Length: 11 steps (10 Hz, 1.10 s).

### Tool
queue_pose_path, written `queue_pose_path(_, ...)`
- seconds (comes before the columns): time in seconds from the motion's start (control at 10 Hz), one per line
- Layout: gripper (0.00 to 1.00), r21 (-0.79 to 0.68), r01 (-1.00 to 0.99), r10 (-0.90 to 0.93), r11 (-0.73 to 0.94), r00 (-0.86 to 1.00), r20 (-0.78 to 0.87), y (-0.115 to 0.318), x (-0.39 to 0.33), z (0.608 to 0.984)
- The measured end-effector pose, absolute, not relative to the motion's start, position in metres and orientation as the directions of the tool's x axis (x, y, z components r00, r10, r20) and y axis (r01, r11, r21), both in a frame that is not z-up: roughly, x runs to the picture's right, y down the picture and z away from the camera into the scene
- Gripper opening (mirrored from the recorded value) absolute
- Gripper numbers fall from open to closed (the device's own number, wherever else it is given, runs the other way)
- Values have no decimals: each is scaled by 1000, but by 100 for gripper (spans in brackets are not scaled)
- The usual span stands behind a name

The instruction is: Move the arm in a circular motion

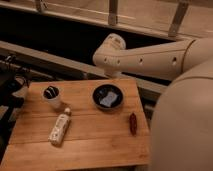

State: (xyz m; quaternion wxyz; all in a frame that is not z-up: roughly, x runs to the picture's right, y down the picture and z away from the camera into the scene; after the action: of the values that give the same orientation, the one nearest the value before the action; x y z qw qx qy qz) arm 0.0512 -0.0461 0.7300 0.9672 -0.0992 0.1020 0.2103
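Note:
The arm [150,59] is a thick cream-white tube with small dark screw holes. It reaches from the right edge leftward to a rounded elbow joint [111,49] above the far edge of the wooden table [95,150]. A large cream-white rounded part of it [182,125] fills the lower right. The gripper does not show; the arm past the elbow is hidden from this view.
On the table stand a white cup [51,96] holding something dark and a black bowl [107,96] with a pale object inside. A white bottle [60,128] lies on its side, and a small dark-red object [133,123] lies near the right edge. Dark equipment [10,80] stands at left, with a railing [112,12] behind.

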Motion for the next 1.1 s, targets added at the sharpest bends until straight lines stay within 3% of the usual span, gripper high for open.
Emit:
queue_pose_path(0.1, 10, -144, -434, 394, 889, 887, -241, -34, 48, 721)
queue_pose_path(0.3, 2, -140, -435, 396, 889, 886, -241, -20, 36, 713)
queue_pose_path(0.7, 1, -148, -425, 377, 893, 886, -271, 9, 78, 704)
queue_pose_path(0.8, 4, -151, -424, 375, 893, 886, -271, 12, 88, 701)
queue_pose_path(1.0, 21, -159, -411, 362, 897, 893, -267, 15, 94, 699)
queue_pose_path(1.1, 23, -162, -401, 348, 902, 896, -277, 16, 92, 698)
